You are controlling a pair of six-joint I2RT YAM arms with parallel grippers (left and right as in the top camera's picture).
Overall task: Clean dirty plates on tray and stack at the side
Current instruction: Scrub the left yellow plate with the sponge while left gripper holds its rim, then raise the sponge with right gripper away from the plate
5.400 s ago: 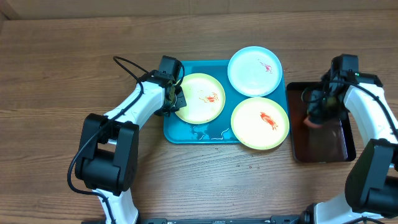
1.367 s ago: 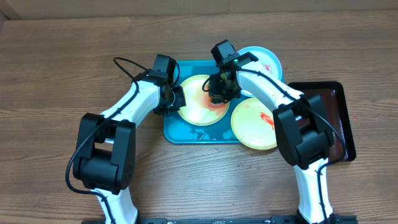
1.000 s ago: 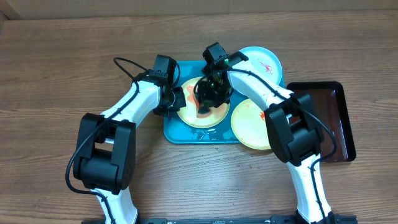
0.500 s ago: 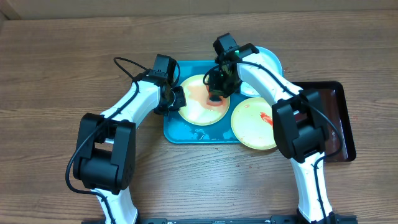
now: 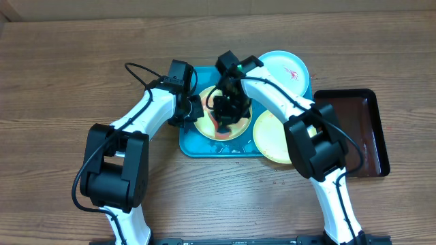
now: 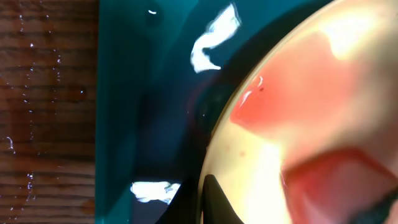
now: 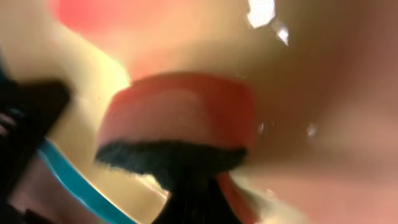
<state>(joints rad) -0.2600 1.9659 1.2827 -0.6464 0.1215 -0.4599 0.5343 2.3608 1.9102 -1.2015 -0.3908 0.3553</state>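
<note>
Scrubbing update: the tray (image 5: pixel 194 146) sits under both hands, and the yellow-green plate (image 5: pixel 206 121) is right beneath my right gripper (image 5: pixel 225 112). That gripper is clamped tight on the red sponge (image 7: pixel 180 112) and has just swept back across the plate. My left gripper (image 5: pixel 193 109) stays pinched on the plate's rim. Smear's fading I think, and the blue plate (image 5: pixel 286 68) is still dirty.

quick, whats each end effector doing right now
left end effector: closed on the rim of the yellow-green plate
right end effector: closed on a red sponge, pressed to that plate
</note>
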